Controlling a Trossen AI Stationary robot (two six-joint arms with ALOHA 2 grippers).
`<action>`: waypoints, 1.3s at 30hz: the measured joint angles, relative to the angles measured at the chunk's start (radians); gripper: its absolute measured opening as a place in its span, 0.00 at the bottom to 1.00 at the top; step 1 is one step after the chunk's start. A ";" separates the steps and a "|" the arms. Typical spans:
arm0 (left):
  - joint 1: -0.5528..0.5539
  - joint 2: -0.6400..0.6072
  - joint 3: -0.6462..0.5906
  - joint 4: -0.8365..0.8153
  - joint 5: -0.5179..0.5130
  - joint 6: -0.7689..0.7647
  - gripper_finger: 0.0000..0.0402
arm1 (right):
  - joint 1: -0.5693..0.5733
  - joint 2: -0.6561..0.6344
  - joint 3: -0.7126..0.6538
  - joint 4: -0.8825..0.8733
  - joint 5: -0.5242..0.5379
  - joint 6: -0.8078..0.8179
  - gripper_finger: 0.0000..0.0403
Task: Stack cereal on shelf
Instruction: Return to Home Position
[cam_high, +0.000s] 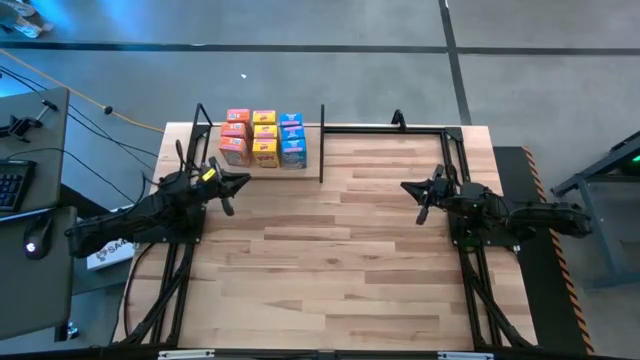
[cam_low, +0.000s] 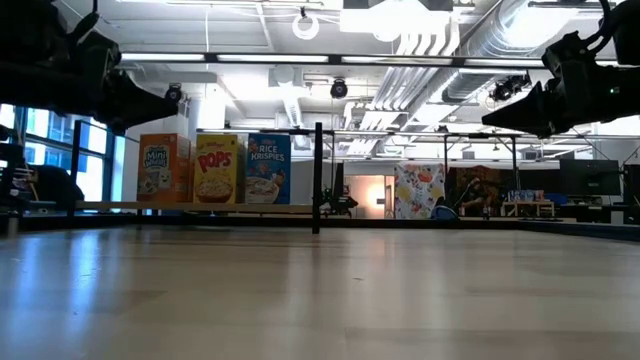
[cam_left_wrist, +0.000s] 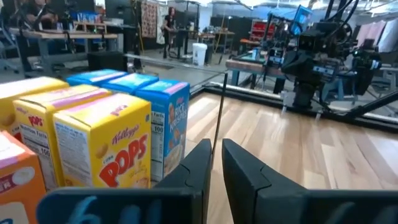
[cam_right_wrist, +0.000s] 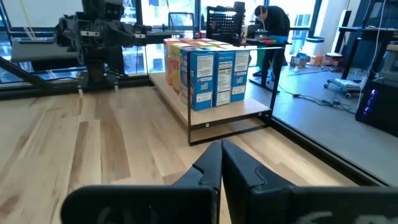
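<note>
Nine small cereal boxes stand upright in three rows on the shelf's pale base board (cam_right_wrist: 244, 112) at the table's far left: orange-pink (cam_high: 237, 137), yellow (cam_high: 265, 137), blue (cam_high: 292, 138). The low view shows the front orange-pink (cam_low: 163, 168), yellow (cam_low: 218, 168) and blue (cam_low: 267, 168) boxes. A black post (cam_high: 322, 145) bounds the bay on its right. My left gripper (cam_high: 240, 183) (cam_left_wrist: 215, 155) hovers shut just near of the boxes, above the table. My right gripper (cam_high: 410, 190) (cam_right_wrist: 221, 155) hovers shut at the table's right side, pointing toward the shelf.
Black tube rails (cam_high: 385, 127) run along the far edge and down the right side (cam_high: 452, 160) of the striped wooden tabletop (cam_high: 330, 260). The wide middle and near part of the tabletop holds no objects. People and workbenches (cam_right_wrist: 270, 31) show in the room beyond.
</note>
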 joint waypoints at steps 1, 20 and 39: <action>0.000 0.010 0.000 0.002 0.000 0.000 0.08 | 0.000 0.000 0.000 0.000 0.000 0.000 0.00; 0.000 0.051 0.000 0.000 0.000 0.001 0.08 | 0.000 0.000 0.000 0.001 -0.002 0.000 0.00; 0.001 0.051 0.000 0.000 0.001 0.002 0.08 | 0.000 0.000 -0.001 0.001 -0.003 0.000 0.00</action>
